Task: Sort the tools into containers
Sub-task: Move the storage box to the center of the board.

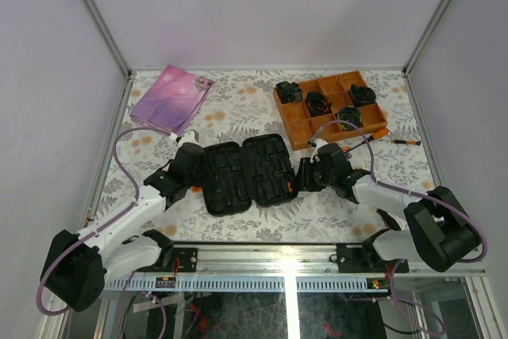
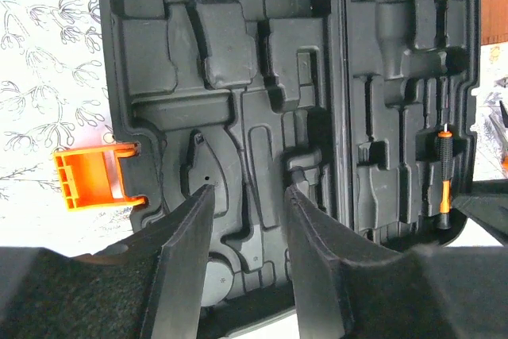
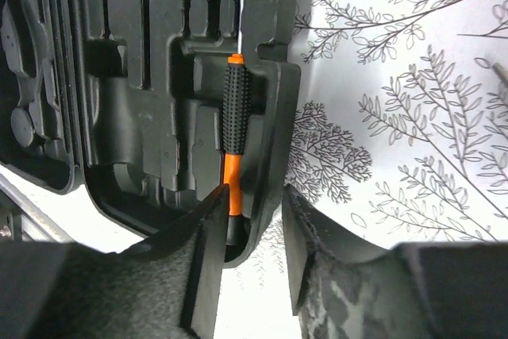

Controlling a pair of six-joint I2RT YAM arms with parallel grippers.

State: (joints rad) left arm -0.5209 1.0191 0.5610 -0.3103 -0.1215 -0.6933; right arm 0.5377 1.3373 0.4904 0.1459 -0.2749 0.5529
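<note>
left gripper (image 2: 250,188) hovering over case's left half, jaws apart, gripping nothing | right gripper (image 3: 254,192) straddling slotted screwdriver (image 3: 236,105) at case's right rim, jaws apart, unclamped | one open tool case (image 1: 242,172) lying mid-table | one orange-handled screwdriver (image 1: 379,134) and one thin driver (image 1: 406,142) lying loose toward table's right edge | one orange tray (image 1: 300,126) holding four black bundles (image 1: 289,91), far-right corner | one pink-purple pouch (image 1: 171,99), far-left corner

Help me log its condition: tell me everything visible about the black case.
The case is black moulded plastic with rounded corners, lying open and flat on the table, both hinged halves facing up. Shaped slots fill each half, nearly all empty; one orange-and-black driver sits in a slot by the right edge. An orange latch sticks out on the left.
</note>
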